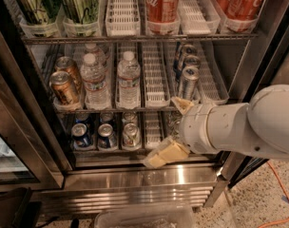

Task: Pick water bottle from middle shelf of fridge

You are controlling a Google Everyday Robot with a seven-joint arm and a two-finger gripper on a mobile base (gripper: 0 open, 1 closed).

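Note:
The fridge (144,180) stands open in front of me. On its middle shelf (155,77), three clear water bottles with white caps stand in the left lanes: one at the front (94,82), one to its right (129,77), one behind (98,52). My gripper (172,129) is open and empty, with one pale finger (181,104) at the middle shelf's front edge and the other (164,153) down by the bottom rack. It hangs in front of the shelves, to the right of the bottles and below them, touching nothing.
Slim silver cans (187,77) stand right of the bottles, just above my gripper, and copper cans (63,87) stand to their left. Red cola cans (161,1) and green cans (78,1) stand on the top rack, blue and silver cans (82,134) on the bottom. A clear bin (144,216) sits on the floor, and an orange cable (277,184) lies at the right.

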